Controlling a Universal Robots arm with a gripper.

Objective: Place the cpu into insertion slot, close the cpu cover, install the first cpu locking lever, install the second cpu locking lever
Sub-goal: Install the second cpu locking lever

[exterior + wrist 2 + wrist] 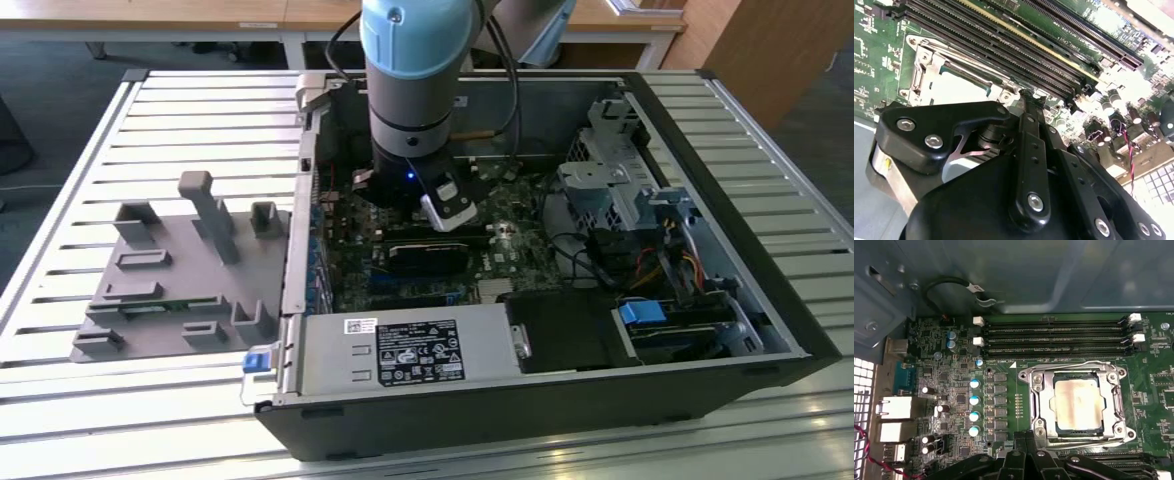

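Open computer case on slatted white table, office floor behind

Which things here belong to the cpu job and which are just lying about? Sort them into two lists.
Job:
cpu, seated in the socket
insertion slot
cpu cover, down around the chip
gripper, beside the socket

Lying about:
memory slots
grey fixture plate
power supply
blue-capped capacitors
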